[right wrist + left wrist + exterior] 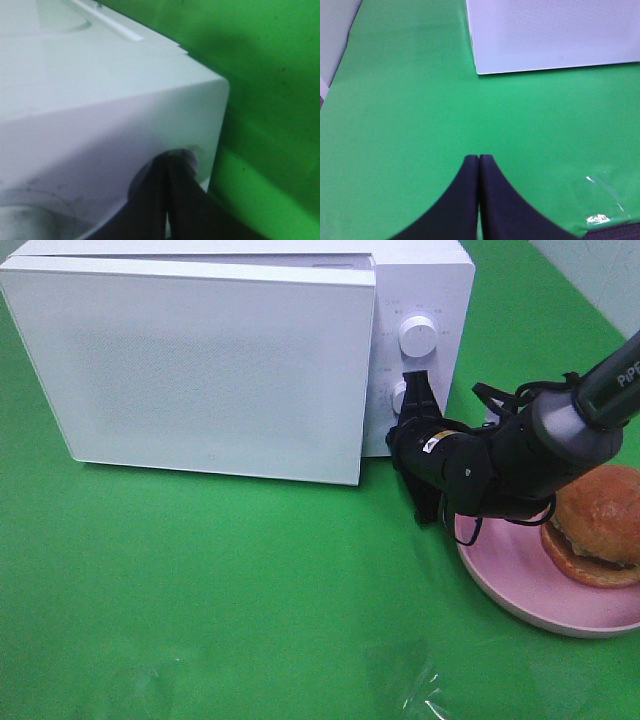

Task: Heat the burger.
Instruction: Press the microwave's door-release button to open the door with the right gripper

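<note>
Since the burger (pixel 598 525) sits on the pink plate (pixel 520 590), out on the table (pixel 200 590) and back behind my right jaws near the wrist, I judge the heating has hardly begun: nothing has gone into the microwave (pixel 430 280) yet. My right jaws are pressed shut with nothing between them. Their tips are up against the lower control (pixel 400 395) on the panel, just under the upper knob (pixel 416 336). In the right wrist view they meet a round recess (pixel 189 156) close to the cabinet's corner, but I cannot tell whether they are pushing or only touching. The door (pixel 200 370), just to one side of those jaws, looks swung slightly out, its free edge standing proud of the panel, so I take the opening step to be the one in hand. My left jaws are closed too and empty, hovering over bare green table with the door's lower corner ahead of them and well apart. As I read it, I have yet to swing the door wide, lift the burger, set it inside, shut the door and turn the dial.
</note>
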